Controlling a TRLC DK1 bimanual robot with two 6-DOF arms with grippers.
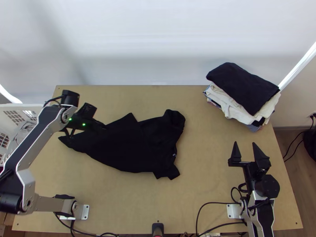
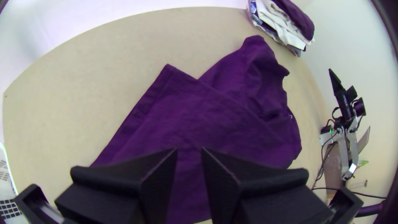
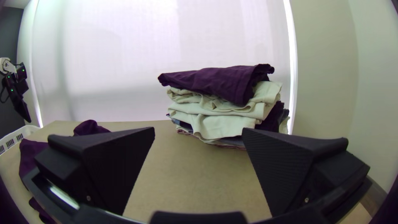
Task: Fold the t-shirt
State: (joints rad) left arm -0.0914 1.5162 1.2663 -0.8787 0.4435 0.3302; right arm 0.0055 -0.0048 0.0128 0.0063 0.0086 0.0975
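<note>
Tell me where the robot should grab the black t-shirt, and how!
Probably the pointy corner of the t-shirt, midway along its far edge. The left hand could come down from above and pinch it: the t-shirt lies low on the table, and that corner sticks out by itself.

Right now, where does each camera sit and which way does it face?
Top view: high over the table's near edge, looking steeply down; shows left arm and right arm.
Left wrist view: on that wrist, looking down at the t-shirt; shows the left tool and right arm.
Right wrist view: on that wrist, facing nearly level toward the clothes pile; shows the right tool and left arm.
Both wrist views share the t-shirt and clothes pile.
</note>
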